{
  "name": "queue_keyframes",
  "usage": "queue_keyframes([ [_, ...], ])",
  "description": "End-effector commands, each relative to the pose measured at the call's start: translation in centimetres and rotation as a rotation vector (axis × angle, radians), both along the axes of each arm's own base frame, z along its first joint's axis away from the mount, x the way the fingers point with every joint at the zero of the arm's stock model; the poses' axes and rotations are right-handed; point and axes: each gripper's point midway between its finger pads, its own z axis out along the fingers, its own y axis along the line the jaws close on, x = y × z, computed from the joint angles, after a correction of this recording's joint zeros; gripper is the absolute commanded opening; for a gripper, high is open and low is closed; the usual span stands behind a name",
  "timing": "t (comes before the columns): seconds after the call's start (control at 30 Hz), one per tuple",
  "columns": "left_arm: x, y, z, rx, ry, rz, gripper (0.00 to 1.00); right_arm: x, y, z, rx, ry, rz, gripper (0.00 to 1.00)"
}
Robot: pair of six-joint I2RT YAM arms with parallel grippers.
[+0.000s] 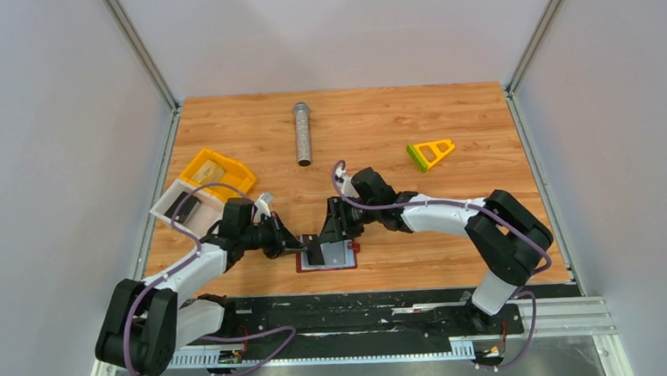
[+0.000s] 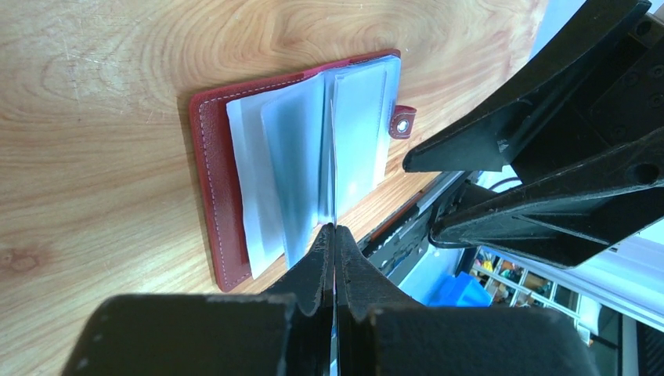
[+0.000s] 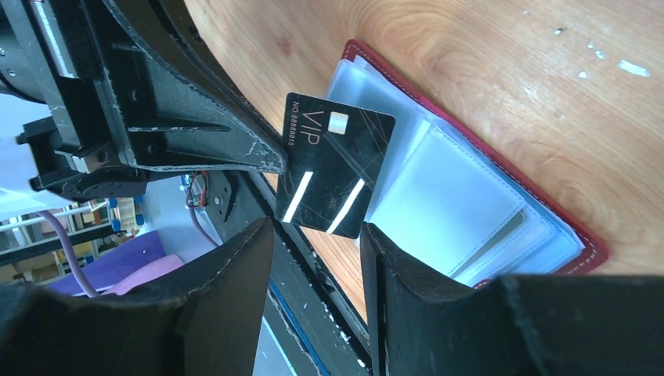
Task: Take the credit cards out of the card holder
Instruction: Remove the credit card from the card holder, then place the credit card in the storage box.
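From above, grey walls [image 1: 348,32] box in the wood-grain bench [image 1: 482,120], the red card holder [image 1: 341,258] lying open near its front edge; the left wrist shows its pale pockets [image 2: 356,133] fanned on the wood; the right wrist shows left jaws clamped on a black card [image 3: 333,164], right jaws apart beside it.

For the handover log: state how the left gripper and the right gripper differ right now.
The left gripper is shut, while the right gripper stands open. The left gripper pinches the black card by its edge; the right gripper faces that card without clamping it. Both are black and meet over the open card holder.
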Motion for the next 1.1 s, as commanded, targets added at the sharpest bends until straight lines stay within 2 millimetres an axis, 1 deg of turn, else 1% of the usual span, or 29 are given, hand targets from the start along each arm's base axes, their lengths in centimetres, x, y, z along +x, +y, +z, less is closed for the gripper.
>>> queue_keyframes([
  [0.0, 1.0, 0.0, 1.5, -0.008, -0.049, 0.018, 0.0, 0.3, 1.7, 1.7, 0.094, -0.045, 0.059, 0.47],
  [0.13, 1.0, 0.1, 1.8, -0.009, -0.061, 0.027, 0.0, -0.2, 2.1, 1.0, 0.122, -0.038, 0.106, 0.51],
  [0.23, 1.1, 0.1, 2.3, -0.018, -0.071, 0.033, 0.0, -0.4, 2.2, 0.7, 0.12, -0.041, 0.116, 0.6],
  [0.3, 1.2, 0.1, 2.6, -0.025, -0.08, 0.043, 0.0, -0.2, 2.2, 0.7, 0.099, -0.052, 0.105, 0.63],
  [0.37, 1.3, 0.1, 3.0, -0.031, -0.091, 0.058, 0.0, -0.3, 2.3, 0.8, 0.091, -0.059, 0.1, 0.69],
  [0.4, 1.4, 0.1, 3.1, -0.034, -0.095, 0.063, 0.0, -0.3, 2.4, 0.9, 0.09, -0.064, 0.098, 0.71],
  [0.6, 1.8, 0.1, 4.5, -0.063, -0.135, 0.103, 0.0, -0.6, 2.3, 0.8, 0.084, -0.059, 0.09, 0.74],
  [0.8, 2.0, 0.5, 5.8, -0.083, -0.158, 0.164, 0.0, -0.3, 2.3, 2.0, 0.072, -0.108, 0.052, 0.8],
  [0.93, 2.2, 0.6, 6.2, -0.088, -0.161, 0.18, 0.0, -0.2, 2.6, 2.5, 0.055, -0.135, 0.029, 0.82],
  [1.07, 2.2, 0.7, 6.2, -0.081, -0.157, 0.185, 0.0, -0.3, 3.2, 3.0, 0.046, -0.158, 0.027, 0.82],
])
